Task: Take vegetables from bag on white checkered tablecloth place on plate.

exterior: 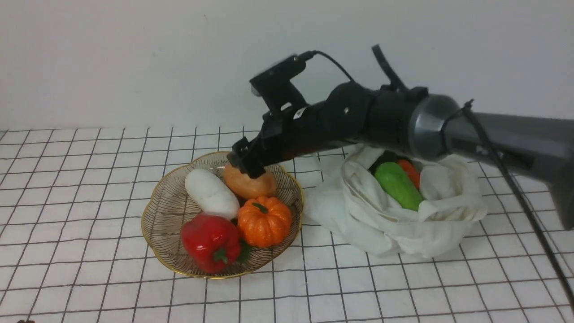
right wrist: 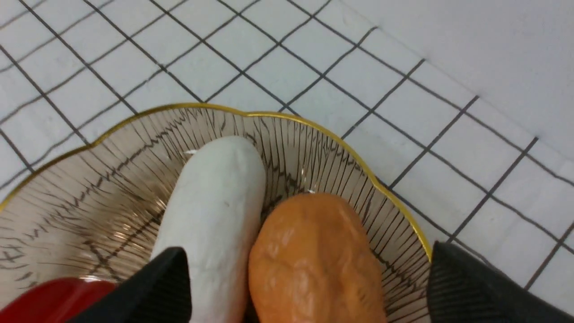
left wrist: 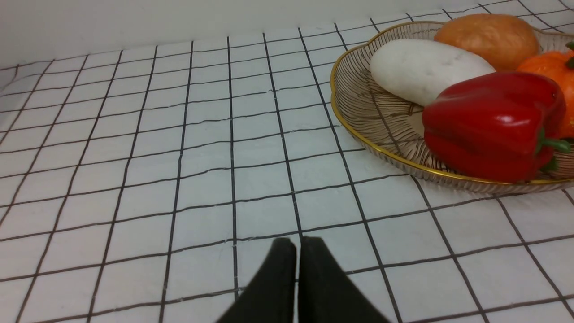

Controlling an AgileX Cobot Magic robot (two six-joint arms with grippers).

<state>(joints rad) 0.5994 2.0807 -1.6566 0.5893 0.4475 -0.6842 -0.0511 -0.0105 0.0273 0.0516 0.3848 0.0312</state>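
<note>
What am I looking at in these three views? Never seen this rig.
A two-armed robot, filmed by three cameras. The front view looks forward from between its arms: the right arm reaches in over the plate. The other two come from cameras on the left and right wrists.

A white checkered tablecloth covers the surface. On the plate are a potato, a white radish, a red pepper and an orange pumpkin. Beside it, the cloth bag holds a cucumber and something orange.

Nothing is held by the right gripper: its jaws stand open on either side of the potato. The left gripper has its jaws together, holding nothing.
</note>
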